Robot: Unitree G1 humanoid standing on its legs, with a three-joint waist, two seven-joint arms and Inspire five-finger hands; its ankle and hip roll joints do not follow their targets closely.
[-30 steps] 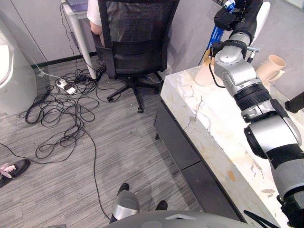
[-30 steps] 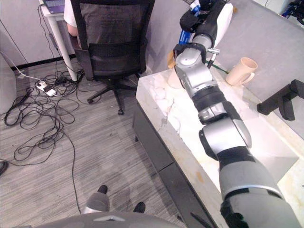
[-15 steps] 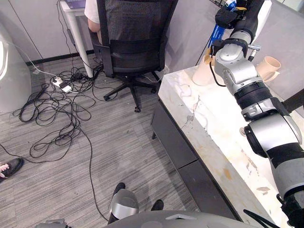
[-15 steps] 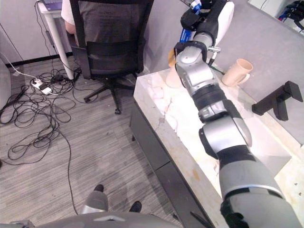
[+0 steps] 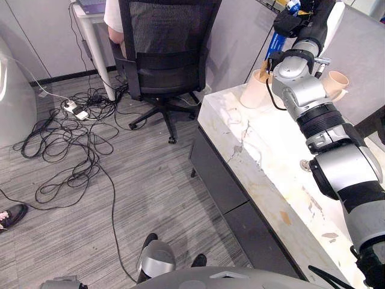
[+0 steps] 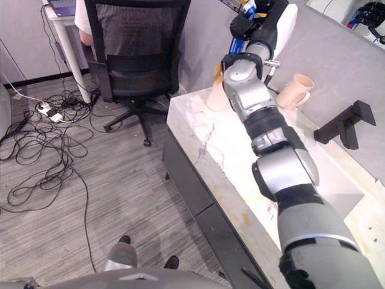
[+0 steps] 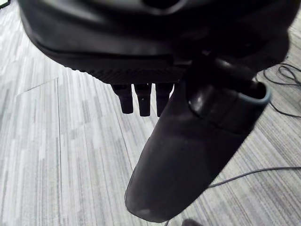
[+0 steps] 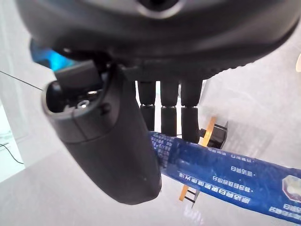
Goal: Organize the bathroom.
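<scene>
My right hand (image 5: 289, 21) reaches to the far end of the marble counter (image 5: 264, 158), raised against the grey wall. It is shut on a blue tube (image 8: 225, 176), pinched between thumb and fingers. The blue tube (image 5: 276, 42) hangs just above a beige cup (image 5: 252, 93) that holds orange-handled brushes. A second beige mug (image 6: 295, 90) with a handle stands further right along the wall. My left hand (image 7: 188, 155) hangs over the grey plank floor with relaxed fingers and holds nothing.
A black object (image 6: 346, 123) sits by the wall at the counter's right. The white bottle-like thing (image 5: 334, 18) is part of my right hand. A person sits in a black office chair (image 5: 165, 54) left of the counter. Cables (image 5: 66, 144) sprawl on the floor; a shoe (image 5: 9, 215) shows at left.
The whole picture has slid a little, so the camera moved. My right hand still holds the blue tube above the beige cup, in about the same place.
</scene>
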